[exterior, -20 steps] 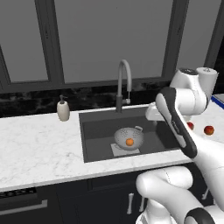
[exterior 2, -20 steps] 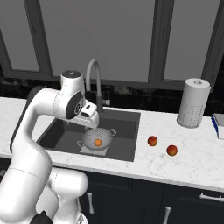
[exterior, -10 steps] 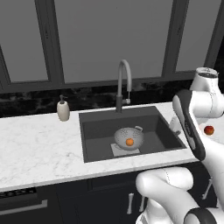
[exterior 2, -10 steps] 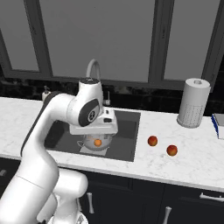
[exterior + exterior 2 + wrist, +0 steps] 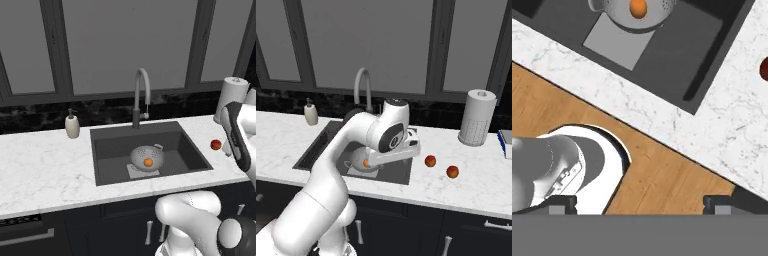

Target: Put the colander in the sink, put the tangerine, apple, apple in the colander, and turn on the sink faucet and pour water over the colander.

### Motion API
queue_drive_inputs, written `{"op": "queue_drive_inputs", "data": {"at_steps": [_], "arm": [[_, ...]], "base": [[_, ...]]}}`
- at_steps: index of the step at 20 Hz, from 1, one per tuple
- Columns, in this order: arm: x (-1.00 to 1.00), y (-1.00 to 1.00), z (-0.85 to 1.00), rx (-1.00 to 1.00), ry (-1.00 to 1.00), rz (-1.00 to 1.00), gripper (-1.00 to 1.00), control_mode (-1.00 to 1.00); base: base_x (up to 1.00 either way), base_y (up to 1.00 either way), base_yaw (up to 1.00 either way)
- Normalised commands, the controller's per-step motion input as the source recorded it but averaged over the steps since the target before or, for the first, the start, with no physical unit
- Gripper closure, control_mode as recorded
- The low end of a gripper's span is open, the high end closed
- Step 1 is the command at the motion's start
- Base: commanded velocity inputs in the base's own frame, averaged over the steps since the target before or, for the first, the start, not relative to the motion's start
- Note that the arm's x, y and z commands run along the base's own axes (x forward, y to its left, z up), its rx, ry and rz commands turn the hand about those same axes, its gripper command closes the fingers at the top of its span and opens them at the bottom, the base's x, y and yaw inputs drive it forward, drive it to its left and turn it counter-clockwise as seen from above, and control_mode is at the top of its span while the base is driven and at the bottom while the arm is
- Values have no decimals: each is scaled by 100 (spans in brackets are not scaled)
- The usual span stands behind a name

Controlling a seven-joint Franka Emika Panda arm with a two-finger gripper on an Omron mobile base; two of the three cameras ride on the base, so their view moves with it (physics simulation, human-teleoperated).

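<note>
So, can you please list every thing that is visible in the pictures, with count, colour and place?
sink: one, dark grey, set into the counter, with a lighter square panel at its bottom.
colander: one, grey metal, standing in the sink on the panel.
tangerine: one, orange, inside the colander.
apples: two, red, on the counter right of the sink, apart from each other.
sink faucet: one, grey, behind the sink, no water running.
soap bottle: one, beige, on the counter left of the sink.
paper towel roll: one, white, at the back of the counter on the right.
counter: one, white marble.
tool: one, dark tips, open, holding nothing.
</note>
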Motion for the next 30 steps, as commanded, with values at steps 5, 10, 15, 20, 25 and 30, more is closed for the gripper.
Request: {"op": "queue_drive_inputs", "data": {"at_steps": [5, 10, 15, 20, 25, 30], "arm": [[56, -67, -17, 2, 0, 27, -100, -100], [64, -56, -21, 1, 3, 25, -100, -100], [52, -52, -32, 0, 9, 12, -100, -100], [28, -64, -40, 0, 6, 1, -100, -100], [31, -49, -21, 0, 0, 0, -100, -100], [43, -37, -24, 0, 0, 0, -100, -100]], "base": [[0, 0, 0], [0, 0, 0], [0, 0, 0], [0, 0, 0], [0, 0, 0], [0, 0, 0]]}}
